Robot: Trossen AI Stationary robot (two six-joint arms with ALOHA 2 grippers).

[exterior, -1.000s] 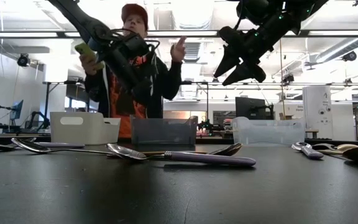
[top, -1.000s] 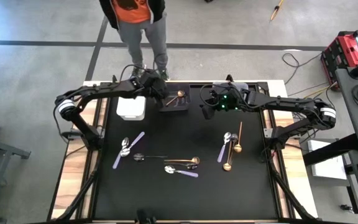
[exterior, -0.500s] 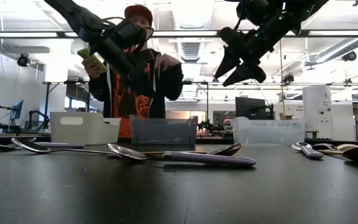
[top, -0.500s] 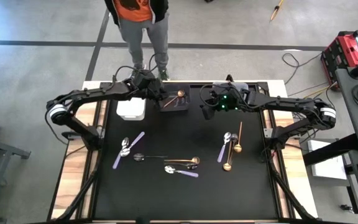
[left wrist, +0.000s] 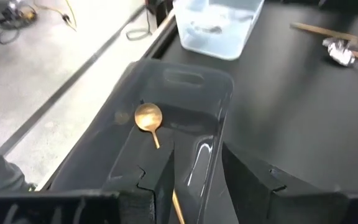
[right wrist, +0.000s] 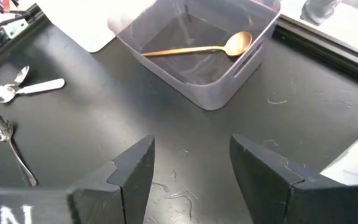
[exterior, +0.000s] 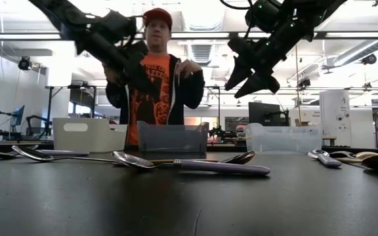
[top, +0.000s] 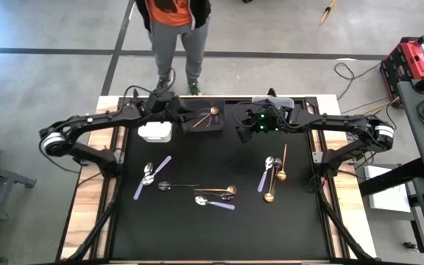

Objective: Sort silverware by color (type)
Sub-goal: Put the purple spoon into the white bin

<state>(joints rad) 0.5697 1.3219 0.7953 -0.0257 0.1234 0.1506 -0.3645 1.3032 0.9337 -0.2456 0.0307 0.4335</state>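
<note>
Silverware lay spread on my black table (top: 197, 158): a lilac-handled silver spoon (top: 152, 177) nearest, then a slim gold spoon (top: 280, 174) farther on. One long gold spoon (right wrist: 197, 48) sat inside the dark grey bin (right wrist: 253, 37). My left gripper (left wrist: 194, 177) hung open and empty over that bin. My right gripper (right wrist: 188, 165) waited open beside it.

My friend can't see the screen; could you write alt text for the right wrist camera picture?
A gold spoon lies alone inside a dark translucent bin on a black table, seen past the open right gripper. Beside the bin lie a lilac-handled spoon and a small silver spoon.
</note>
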